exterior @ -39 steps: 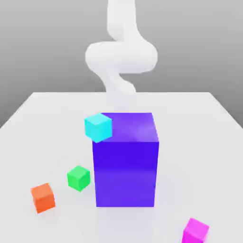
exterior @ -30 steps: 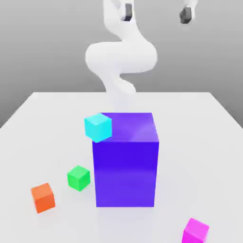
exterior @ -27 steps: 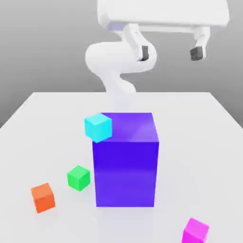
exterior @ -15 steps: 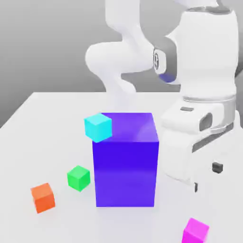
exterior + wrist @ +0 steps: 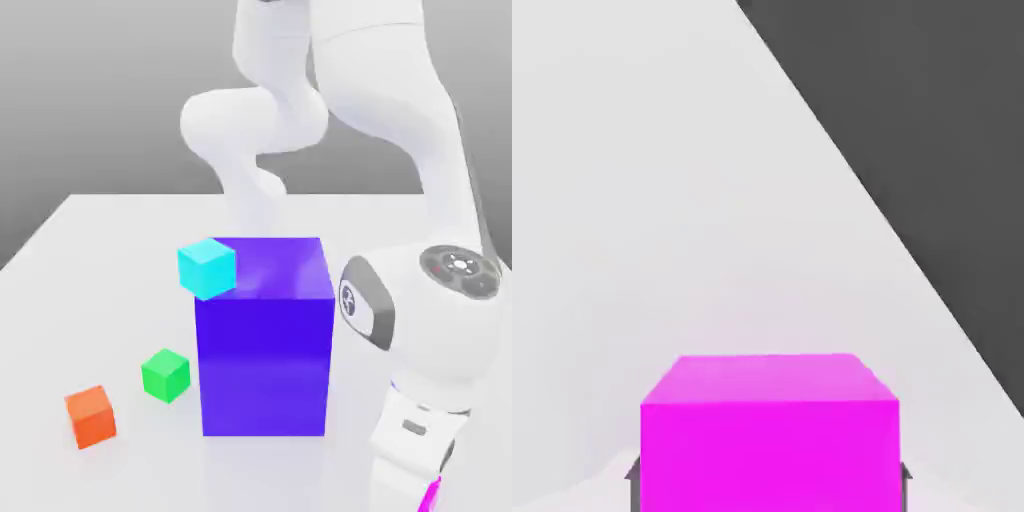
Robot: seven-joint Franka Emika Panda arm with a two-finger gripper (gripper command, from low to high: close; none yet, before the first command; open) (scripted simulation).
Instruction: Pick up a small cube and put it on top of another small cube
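One claw (image 5: 768, 478) astride magenta cube (image 5: 769, 432).

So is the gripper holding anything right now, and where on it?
The gripper is closed on the magenta cube, one finger against each of two opposite side faces. The cube looks to be on the table.

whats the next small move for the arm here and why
Probably a short straight lift. In the hand view the magenta cube sits between the gripper fingers, which flank its sides closely, while it is still on the white table. Raising it would confirm the grip before carrying it to another small cube.
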